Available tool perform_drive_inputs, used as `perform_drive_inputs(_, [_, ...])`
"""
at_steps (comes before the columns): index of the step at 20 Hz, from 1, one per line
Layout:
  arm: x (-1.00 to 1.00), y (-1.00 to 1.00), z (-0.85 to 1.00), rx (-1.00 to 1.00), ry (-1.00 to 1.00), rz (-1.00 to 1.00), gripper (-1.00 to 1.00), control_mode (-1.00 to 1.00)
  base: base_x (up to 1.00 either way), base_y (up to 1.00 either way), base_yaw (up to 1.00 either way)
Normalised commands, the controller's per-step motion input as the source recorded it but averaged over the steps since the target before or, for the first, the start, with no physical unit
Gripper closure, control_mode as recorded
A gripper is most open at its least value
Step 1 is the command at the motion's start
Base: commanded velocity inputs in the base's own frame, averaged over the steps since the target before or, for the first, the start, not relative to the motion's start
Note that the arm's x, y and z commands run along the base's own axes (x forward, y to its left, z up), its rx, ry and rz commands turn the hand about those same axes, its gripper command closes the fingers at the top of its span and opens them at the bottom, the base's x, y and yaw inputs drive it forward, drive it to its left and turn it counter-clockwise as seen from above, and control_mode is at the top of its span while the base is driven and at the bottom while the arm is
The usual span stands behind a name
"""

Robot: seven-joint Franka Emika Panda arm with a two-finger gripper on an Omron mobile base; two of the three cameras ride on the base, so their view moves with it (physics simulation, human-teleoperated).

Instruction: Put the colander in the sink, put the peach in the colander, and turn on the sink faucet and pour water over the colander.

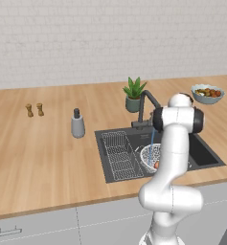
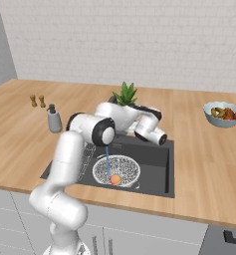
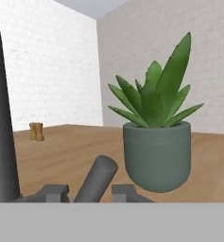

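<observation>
Faucet: behind the sink – water streaming down.
Colander: inside the sink, peach in it.
Gripper: fingers narrowly parted around the faucet's lever – contact unclear.
Plant: just beyond.

A rendered home kitchen

A long wooden countertop runs under a white brick wall, with grey cabinet fronts below, a dark recessed sink and tall faucet, a soap dispenser, shakers, a food bowl, and a potted plant just beyond the fingers.
</observation>
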Motion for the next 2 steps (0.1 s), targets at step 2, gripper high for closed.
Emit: perform_drive_inputs(2, [-0.39,-0.15,0.00,0.00,0.00,-0.03,1.00,-1.00,0.00,0.00,0.00])
